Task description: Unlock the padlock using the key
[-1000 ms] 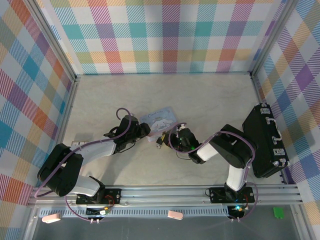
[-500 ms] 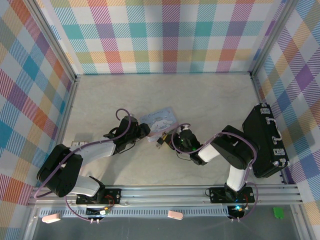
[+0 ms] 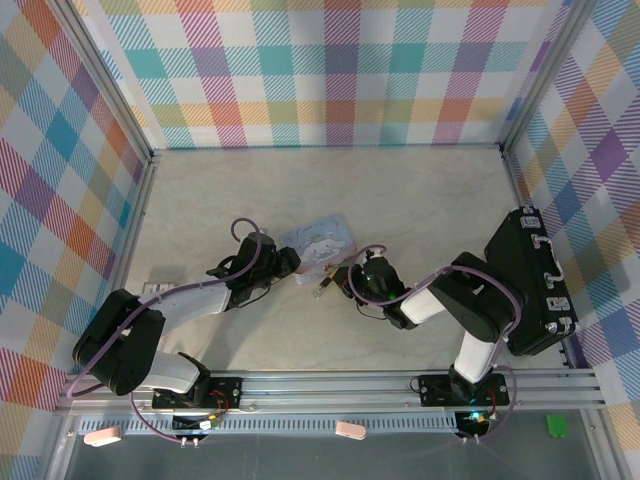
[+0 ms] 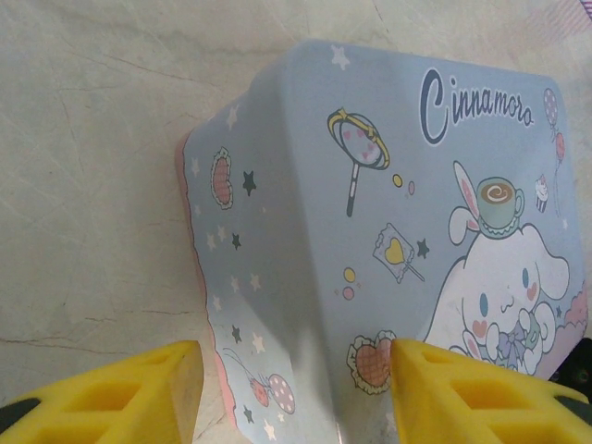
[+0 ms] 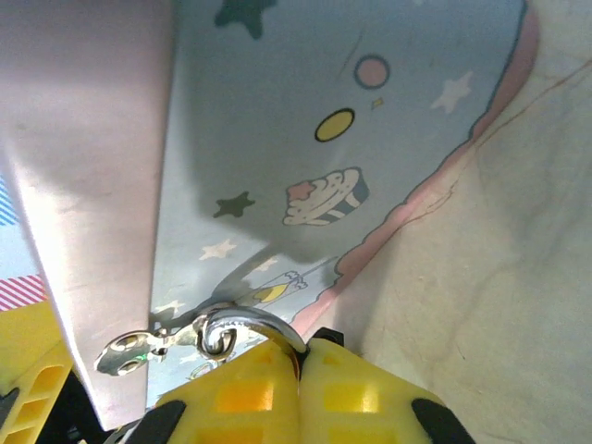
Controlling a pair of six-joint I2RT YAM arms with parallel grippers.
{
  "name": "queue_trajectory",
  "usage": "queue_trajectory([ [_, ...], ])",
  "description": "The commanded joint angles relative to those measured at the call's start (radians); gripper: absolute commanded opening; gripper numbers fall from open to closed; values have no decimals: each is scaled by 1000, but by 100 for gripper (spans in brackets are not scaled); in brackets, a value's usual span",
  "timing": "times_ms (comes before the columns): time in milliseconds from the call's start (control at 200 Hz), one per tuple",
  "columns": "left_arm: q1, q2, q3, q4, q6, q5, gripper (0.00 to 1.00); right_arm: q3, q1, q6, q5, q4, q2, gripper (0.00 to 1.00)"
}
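Open room: the pale stone-look surface is bare across the upper half of the overhead frame. Plaid walls close in the left, top and right.

The left claw is half spread. Its yellow fingers straddle the near corner of the pale blue cartoon-printed tin, with a gap showing on one side.

The right claw is pressed together, its tips touching the silver shackle of the tiny dark padlock. The padlock sits at the tin's lower edge, centre frame. I can't make out the thin silver key.

A long black hard case lies along the right edge, crowding the right arm's elbow.
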Motion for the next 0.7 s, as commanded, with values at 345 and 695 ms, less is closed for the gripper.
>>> queue_trajectory([
  [345, -2, 5, -29, -133, -6, -34, 54, -42, -19, -1, 59, -29, -105, 0],
  [695, -2, 0, -14, -152, 2, -42, 54, -50, -22, -53, 86, -122, -189, 0],
])
